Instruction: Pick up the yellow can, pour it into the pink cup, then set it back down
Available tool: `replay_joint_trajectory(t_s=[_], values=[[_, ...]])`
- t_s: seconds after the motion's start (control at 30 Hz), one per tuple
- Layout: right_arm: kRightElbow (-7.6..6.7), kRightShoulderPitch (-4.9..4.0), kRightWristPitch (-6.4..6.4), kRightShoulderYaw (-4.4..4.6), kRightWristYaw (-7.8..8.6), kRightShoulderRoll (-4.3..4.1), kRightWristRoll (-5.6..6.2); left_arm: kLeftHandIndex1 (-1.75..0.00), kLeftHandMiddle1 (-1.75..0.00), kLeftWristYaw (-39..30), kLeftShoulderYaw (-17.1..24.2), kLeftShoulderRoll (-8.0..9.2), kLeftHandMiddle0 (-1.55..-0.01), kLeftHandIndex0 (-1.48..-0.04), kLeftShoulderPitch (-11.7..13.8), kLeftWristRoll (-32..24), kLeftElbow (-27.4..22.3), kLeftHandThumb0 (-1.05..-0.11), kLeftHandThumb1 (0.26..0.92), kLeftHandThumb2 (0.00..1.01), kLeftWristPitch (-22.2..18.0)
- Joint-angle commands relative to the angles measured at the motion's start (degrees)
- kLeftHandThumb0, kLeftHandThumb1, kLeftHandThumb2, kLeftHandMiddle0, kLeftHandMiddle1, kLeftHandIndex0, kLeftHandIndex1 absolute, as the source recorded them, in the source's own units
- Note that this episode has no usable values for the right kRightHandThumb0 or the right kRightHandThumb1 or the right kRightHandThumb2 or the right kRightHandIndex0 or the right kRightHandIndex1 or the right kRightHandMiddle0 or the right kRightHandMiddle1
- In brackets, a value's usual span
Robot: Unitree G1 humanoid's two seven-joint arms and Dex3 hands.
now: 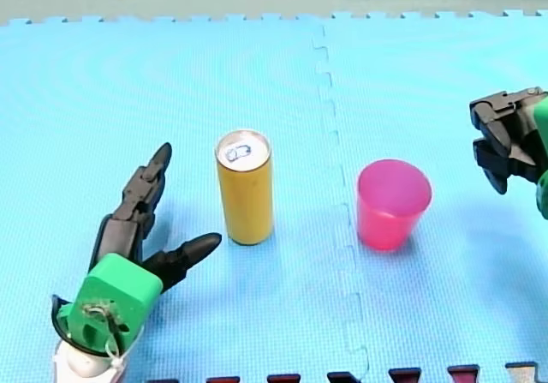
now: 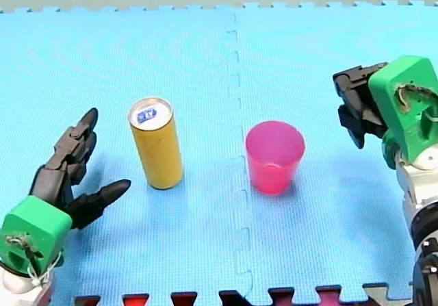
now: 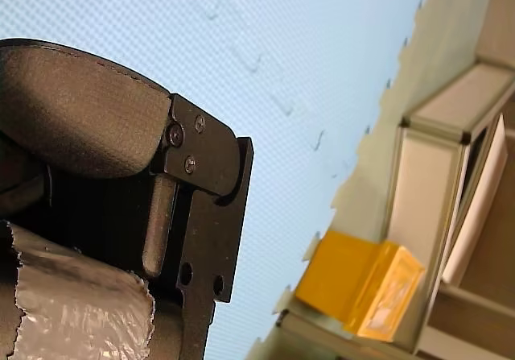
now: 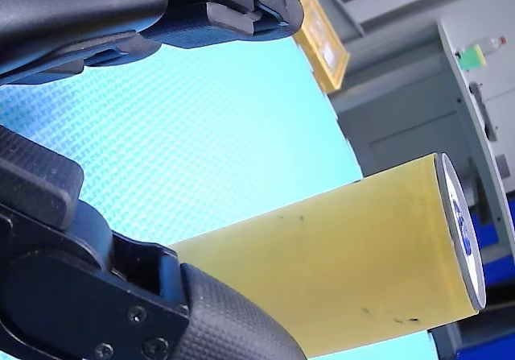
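A yellow can (image 1: 246,190) stands upright on the blue foam mat (image 1: 282,83), left of centre. The pink cup (image 1: 392,205) stands upright about a hand's width to its right and looks empty. My left hand (image 1: 184,199) hovers at the left, open toward the can; its thumb tip is just short of the can and touches nothing. In the second wrist view the can (image 4: 346,255) lies beyond the lower dark finger, which partly covers it, with bare mat between the fingers. My right hand (image 1: 501,143) hovers at the right edge beyond the cup, fingers curled, holding nothing.
A jigsaw seam (image 1: 330,143) runs front to back between can and cup. Red and dark mat pieces (image 1: 342,376) line the front edge. Beyond the mat's far edge the first wrist view shows a yellow box (image 3: 362,283) and metal shelving (image 3: 434,183).
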Motion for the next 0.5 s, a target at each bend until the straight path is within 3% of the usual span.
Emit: replay_joint_trajectory(t_s=[0.0,0.47], values=[[-0.07,-0.19,0.05,0.04,0.06,-0.27,0.06,0.0,-0.01,0.4,-0.2,-0.16,-0.24,-0.24,-0.5,0.2,-0.4,-0.999,0.794,0.01,0.5],[-0.03,-0.06,-0.02,0.04,-0.12,-0.32,0.03,-0.01,-0.02,-0.4,-0.5,-0.58,-0.29,-0.27,-2.6,0.0,0.1,-1.003,0.806,0.0,1.1]])
